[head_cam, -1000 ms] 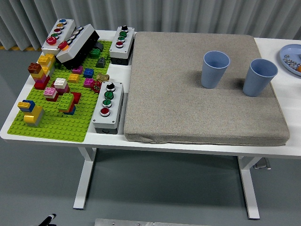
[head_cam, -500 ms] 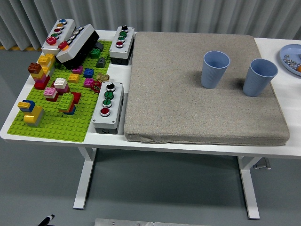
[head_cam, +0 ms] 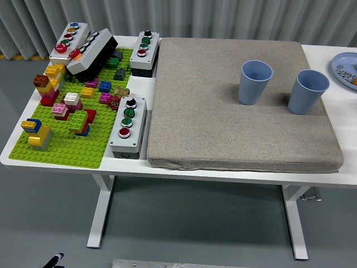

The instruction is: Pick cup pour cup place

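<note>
Cups: two blue cups stand upright on the grey mat, the left cup (head_cam: 256, 82) near the mat's middle-right, the right cup (head_cam: 308, 91) close to the mat's right edge. They are near each other but apart.
Contents: I cannot tell from here whether either cup holds anything.
Mat: one thick grey mat (head_cam: 223, 123) covers most of the white tabletop (head_cam: 334, 61).
Hands: neither robot hand is in view, so the state of the fingers cannot be told. No person shows at the far side.
Progress: as I judge it, nothing has begun. No cup is lifted, tilted or touched. Picking, pouring and placing are all left to do.
Next move: likely a reach for one of the cups. Which one pours and which receives I cannot say.
Plate: one blue plate (head_cam: 341, 62) sits at the right edge, partly cut off, with small bits on it too small to name.
Button boxes: four. One lies at the far left corner (head_cam: 69, 40), a dark one (head_cam: 93, 53) leans beside it, one (head_cam: 145, 51) sits by the mat's far left corner, one (head_cam: 128, 126) just beside the mat's left edge.
Brick board: one green board (head_cam: 67, 148) on the left, carrying many coloured bricks, too many to count surely.
</note>
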You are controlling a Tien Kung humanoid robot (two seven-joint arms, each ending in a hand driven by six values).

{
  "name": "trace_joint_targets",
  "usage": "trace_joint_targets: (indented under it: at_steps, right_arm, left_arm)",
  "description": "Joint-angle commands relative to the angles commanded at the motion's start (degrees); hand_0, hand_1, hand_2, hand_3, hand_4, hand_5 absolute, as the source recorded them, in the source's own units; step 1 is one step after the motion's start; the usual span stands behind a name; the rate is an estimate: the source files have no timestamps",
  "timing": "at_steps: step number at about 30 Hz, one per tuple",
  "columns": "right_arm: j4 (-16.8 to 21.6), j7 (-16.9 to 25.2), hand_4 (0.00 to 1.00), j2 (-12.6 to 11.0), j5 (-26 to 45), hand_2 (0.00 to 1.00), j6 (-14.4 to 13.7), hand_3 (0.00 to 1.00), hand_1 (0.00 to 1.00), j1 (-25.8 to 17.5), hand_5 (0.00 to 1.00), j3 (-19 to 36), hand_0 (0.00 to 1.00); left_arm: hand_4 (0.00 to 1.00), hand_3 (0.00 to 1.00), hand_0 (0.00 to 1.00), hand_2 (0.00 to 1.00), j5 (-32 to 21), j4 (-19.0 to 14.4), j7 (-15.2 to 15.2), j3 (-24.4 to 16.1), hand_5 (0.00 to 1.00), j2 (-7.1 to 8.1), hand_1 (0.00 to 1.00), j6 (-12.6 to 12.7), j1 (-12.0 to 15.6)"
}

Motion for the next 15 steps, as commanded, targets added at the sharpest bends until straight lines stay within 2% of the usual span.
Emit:
trace_joint_targets:
  at_steps: [8,15]
  right_arm:
    - [0.0,0.0,0.817,-0.1,0.0,0.786,0.1,0.814,0.802,-0.1,0.998,0.3,0.862]
    - [0.0,0.0,0.816,-0.2,0.0,0.786,0.1,0.814,0.802,-0.1,0.998,0.4,0.864]
  left_arm:
    - [0.661,0.797,0.885,0.887,-1.9,0.0,-0.5,2.3,0.992,0.13,0.846,0.2,0.1]
    - [0.661,0.796,0.885,0.887,-2.0,0.0,-0.6,2.5,0.992,0.13,0.846,0.2,0.1]
